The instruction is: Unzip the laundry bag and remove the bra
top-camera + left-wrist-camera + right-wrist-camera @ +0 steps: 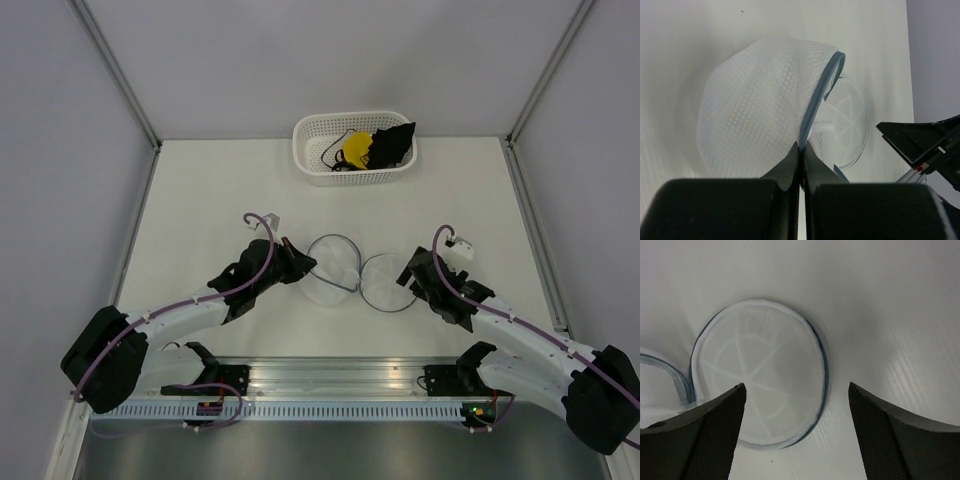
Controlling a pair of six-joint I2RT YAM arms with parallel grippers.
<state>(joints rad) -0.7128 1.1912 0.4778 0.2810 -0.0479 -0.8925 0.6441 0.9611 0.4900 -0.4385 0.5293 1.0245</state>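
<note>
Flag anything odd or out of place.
Nothing damaged or spilled. The laundry bag lies split open, one half tipped up where the left gripper pinches its rim. The bra sits crumpled in the basket.

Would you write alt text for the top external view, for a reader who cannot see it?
The white mesh laundry bag lies open on the table as two round halves. The left arm's jaws meet the left half's rim; the right arm's jaws are by the right half. The yellow-and-black bra lies in a white basket at the far edge.
</note>
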